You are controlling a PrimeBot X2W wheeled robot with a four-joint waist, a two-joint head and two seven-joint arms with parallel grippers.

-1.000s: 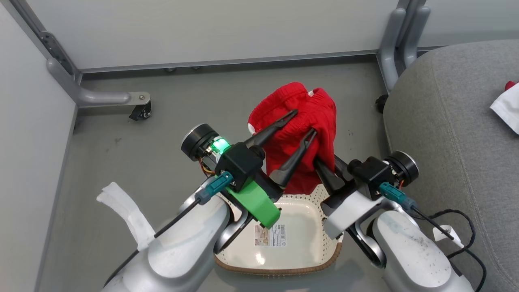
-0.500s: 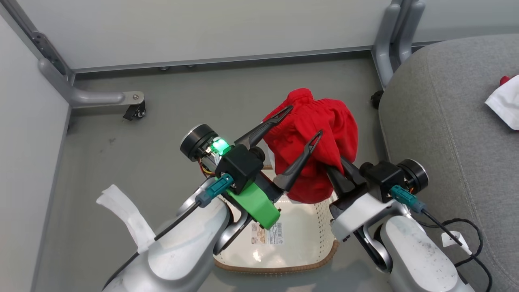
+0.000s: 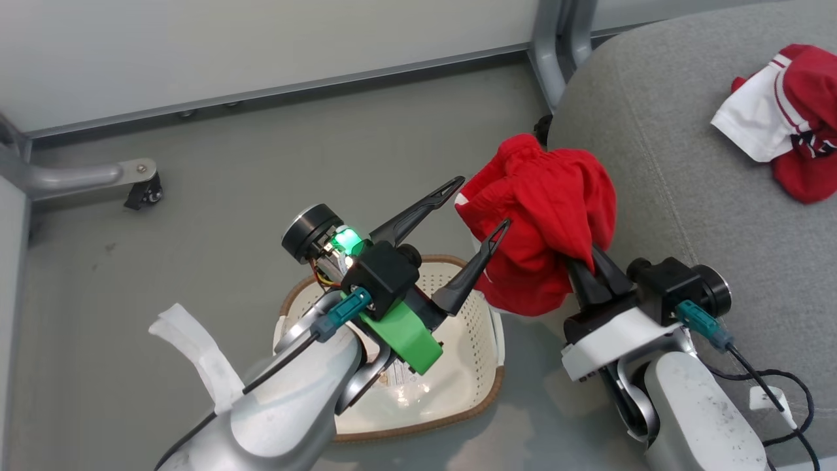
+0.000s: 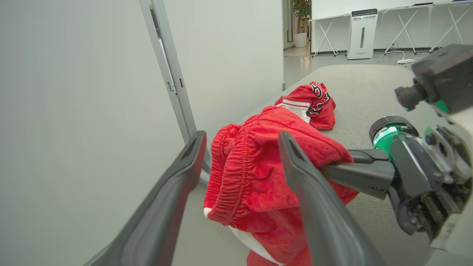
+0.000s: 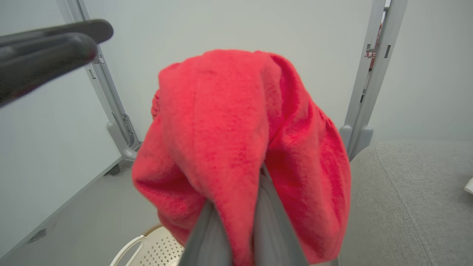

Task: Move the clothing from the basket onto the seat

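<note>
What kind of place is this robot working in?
Probably an office or lab test area: pale partition panels on grey wheeled legs, folding tables and a white floor-standing unit across an open room.

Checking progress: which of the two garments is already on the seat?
The red-and-white striped jersey, lying on the grey seat. The plain red shorts hang from the shut right gripper, not set down.
</note>
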